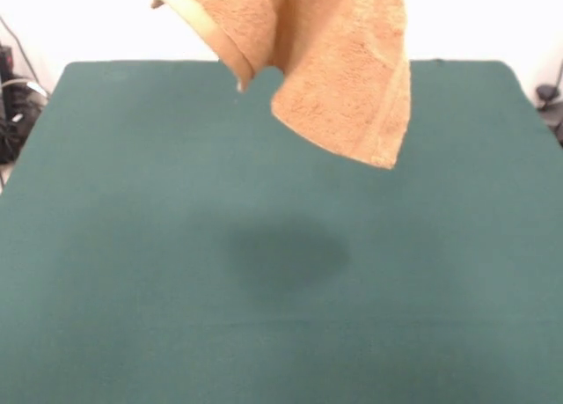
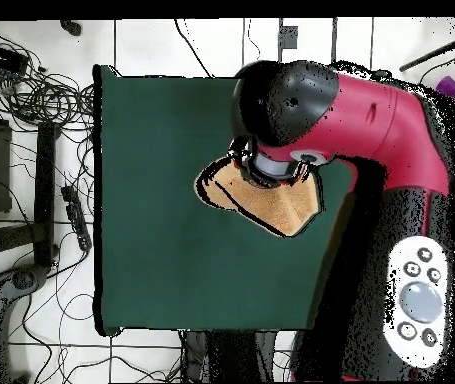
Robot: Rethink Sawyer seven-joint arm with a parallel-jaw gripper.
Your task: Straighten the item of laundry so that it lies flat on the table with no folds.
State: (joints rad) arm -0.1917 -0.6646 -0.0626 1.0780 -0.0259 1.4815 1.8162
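The item of laundry, an orange-yellow terry towel, hangs in the air above the far half of the table, bunched and draped, with a woven band along its left fold. Its top runs out of the front view. Its lowest corner dangles well clear of the green top, and its shadow lies on the table's middle. From overhead the towel shows just below the arm's wrist, which covers the gripper. The towel hangs from there, so the gripper is shut on it.
The red and black arm reaches over the table from one side. Cables and gear lie on the floor beyond the table's edges. Dark equipment stands off the table at the left of the front view.
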